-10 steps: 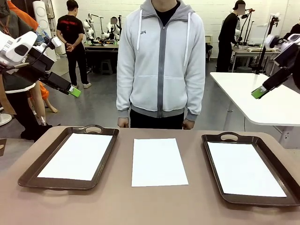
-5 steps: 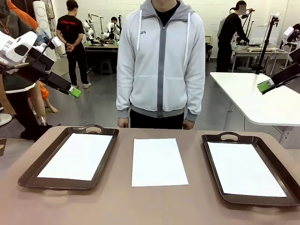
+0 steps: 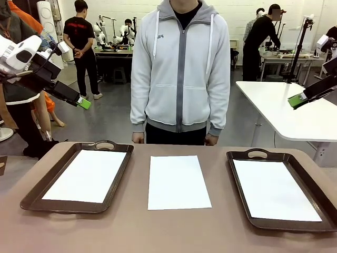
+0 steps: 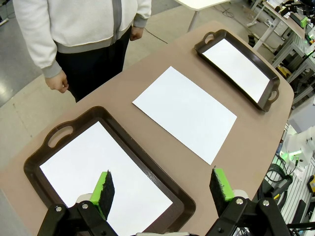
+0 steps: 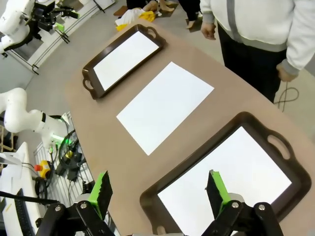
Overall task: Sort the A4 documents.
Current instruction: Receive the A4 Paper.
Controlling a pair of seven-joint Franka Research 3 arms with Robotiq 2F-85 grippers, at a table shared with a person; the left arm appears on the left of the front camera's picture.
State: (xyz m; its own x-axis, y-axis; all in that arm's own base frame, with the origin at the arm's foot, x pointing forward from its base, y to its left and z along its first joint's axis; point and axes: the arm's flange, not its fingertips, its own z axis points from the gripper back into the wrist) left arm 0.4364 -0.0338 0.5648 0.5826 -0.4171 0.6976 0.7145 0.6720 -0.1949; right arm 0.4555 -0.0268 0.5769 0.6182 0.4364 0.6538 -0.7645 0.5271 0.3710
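White arms (image 3: 21, 52) raised above table (image 3: 131, 226) | left pincer (image 4: 162, 187) apart | right pincer (image 5: 160, 189) apart

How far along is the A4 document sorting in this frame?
Done: the left sheet lies in the left tray, the right sheet in the right tray. In hand: nothing; the left claw and right claw are open, raised above the table. Left: the middle sheet lies on the bare table between the trays.
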